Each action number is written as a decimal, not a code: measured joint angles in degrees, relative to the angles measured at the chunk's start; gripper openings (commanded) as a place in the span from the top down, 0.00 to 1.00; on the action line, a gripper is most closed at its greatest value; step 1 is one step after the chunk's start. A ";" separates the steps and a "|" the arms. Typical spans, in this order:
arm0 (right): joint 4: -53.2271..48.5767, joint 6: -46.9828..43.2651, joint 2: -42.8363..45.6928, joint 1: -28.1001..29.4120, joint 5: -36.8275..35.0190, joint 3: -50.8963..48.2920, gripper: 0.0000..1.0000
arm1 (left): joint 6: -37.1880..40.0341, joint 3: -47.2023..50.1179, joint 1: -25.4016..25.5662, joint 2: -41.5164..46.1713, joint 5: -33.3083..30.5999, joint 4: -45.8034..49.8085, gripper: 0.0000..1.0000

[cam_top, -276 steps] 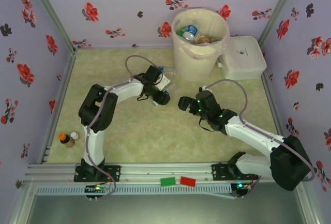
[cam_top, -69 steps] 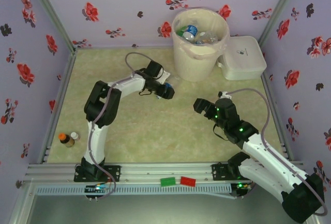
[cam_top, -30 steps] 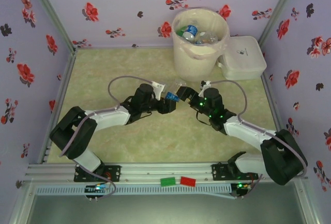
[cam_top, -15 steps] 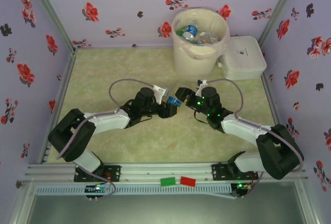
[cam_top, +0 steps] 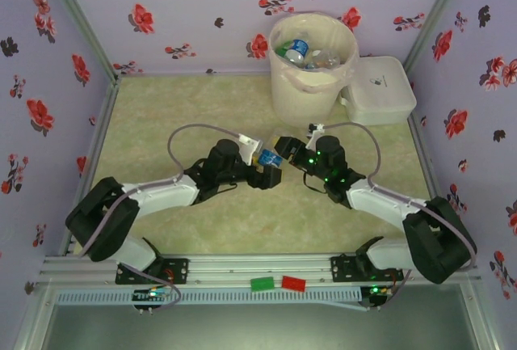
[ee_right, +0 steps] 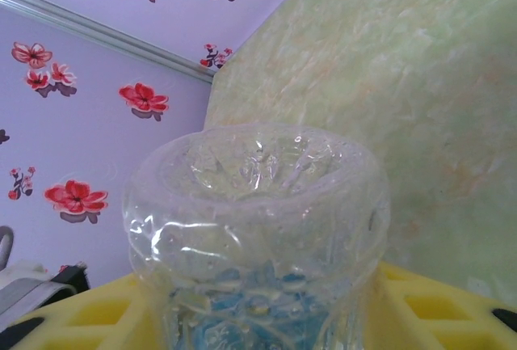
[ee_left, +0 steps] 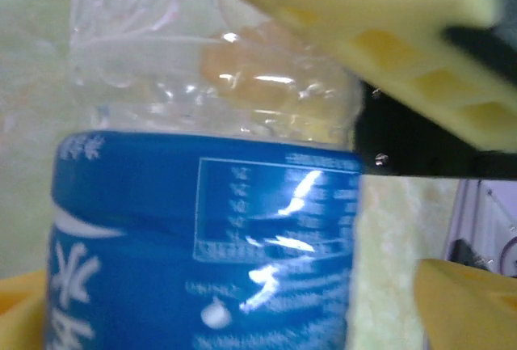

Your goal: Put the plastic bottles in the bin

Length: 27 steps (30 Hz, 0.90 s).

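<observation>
At the near edge, a small flat green block [cam_top: 260,284] and a small flat red block [cam_top: 293,283] lie side by side on the metal rail, one of each, between the two arm bases.

Further in, both arms reach toward mid-counter and meet tip to tip. The left pincer [cam_top: 263,170] and the right pincer [cam_top: 283,150] flank a single clear plastic bottle with a blue label [cam_top: 269,158].

The top camera cannot show how either pincer grips it, but the wrist cameras can. The left wrist camera has the blue label close up. Pale green counter shows between the label and one yellow finger [ee_left: 468,301], so the left pincer is spread rather than clamped. A yellow finger of the other arm [ee_left: 363,10] lies across the bottle's clear end. In the right wrist view, that clear ribbed end sits tight between two yellow fingers [ee_right: 436,301]. The right pincer is pinching the bottle.

The pale green marbled counter [cam_top: 161,115] lies open to the left and toward the far-left corner.

At the far edge stands one tall round cream-white bin [cam_top: 303,99] with a pinkish liner. It holds several bottles, too jumbled to count, among them a blue-labelled one [cam_top: 297,47] and a green one [cam_top: 282,49]. Just to its right sits one flat white lidded box [cam_top: 378,90]. Flowered lilac walls close the left, far and right sides.
</observation>
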<state>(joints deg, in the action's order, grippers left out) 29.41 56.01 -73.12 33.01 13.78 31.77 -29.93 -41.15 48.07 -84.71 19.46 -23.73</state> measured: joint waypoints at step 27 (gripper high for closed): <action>-38.18 -18.69 7.17 -8.00 -7.80 34.60 0.51 | -5.38 13.14 -18.80 24.28 -21.00 8.39 0.00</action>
<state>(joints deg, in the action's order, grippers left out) -8.78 37.32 -65.95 25.02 5.98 66.37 -35.31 -28.01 29.28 -60.42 -1.54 -15.33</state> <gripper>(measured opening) 0.513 0.998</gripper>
